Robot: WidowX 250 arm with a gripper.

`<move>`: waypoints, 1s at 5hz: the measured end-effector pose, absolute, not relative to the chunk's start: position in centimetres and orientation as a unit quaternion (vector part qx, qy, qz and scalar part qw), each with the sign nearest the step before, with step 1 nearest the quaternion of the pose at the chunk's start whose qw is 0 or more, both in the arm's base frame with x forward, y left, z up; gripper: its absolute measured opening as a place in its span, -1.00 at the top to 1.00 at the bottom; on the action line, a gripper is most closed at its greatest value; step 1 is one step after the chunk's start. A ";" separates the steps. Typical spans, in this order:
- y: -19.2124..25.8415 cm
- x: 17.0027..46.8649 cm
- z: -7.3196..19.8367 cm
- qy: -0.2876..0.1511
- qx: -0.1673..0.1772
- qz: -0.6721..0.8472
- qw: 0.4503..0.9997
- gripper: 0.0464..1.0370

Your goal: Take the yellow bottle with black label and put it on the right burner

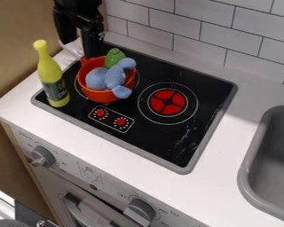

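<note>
Fingers [92, 46] spread apart, your black gripper [80, 49] hangs down at the far left, just by the far side of the orange pot [100, 96]. The yellow bottle [49, 71] you want stands with its neck up at the left corner of the black stove top [168, 144], and its black label [55, 90] faces the near side. It is near the pot, but well apart from the right burner. On the near side, below the bottle, a gray knob [42, 156] sticks out from the oven front [88, 175]. Next, you can see a bit of something pale [72, 48] by the pot's far left side; you cannot tell what it is. The pot sits on the left burner [77, 90], with a soft blue toy [115, 77] and a green thing [114, 57] in it. The green one is on the far side. Two little red knobs [120, 121] are near the pot, on the near side. Then comes the right burner [168, 102], red with a black cross. Last, at the far right of your view, is the gray sink [246, 173], set in the white counter [227, 148].
</note>
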State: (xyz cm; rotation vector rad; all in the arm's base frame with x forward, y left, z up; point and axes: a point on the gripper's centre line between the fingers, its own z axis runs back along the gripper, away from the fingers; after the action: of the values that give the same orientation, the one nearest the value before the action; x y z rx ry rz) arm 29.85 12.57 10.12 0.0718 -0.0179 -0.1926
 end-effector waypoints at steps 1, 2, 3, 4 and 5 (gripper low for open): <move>12.5 29.5 9.2 0.006 0.029 -0.096 0.995 -0.92; 12.1 28.9 9.2 0.031 0.019 -0.096 0.995 -0.92; 12.1 28.7 9.8 0.043 0.016 -0.096 0.994 -0.92; 12.0 28.4 10.5 0.056 0.015 -0.101 0.993 -0.92; 12.1 28.4 12.0 0.037 0.033 -0.117 0.992 -0.92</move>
State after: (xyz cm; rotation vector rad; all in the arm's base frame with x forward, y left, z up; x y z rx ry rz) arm 28.35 12.14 12.04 0.0654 0.0737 -0.2341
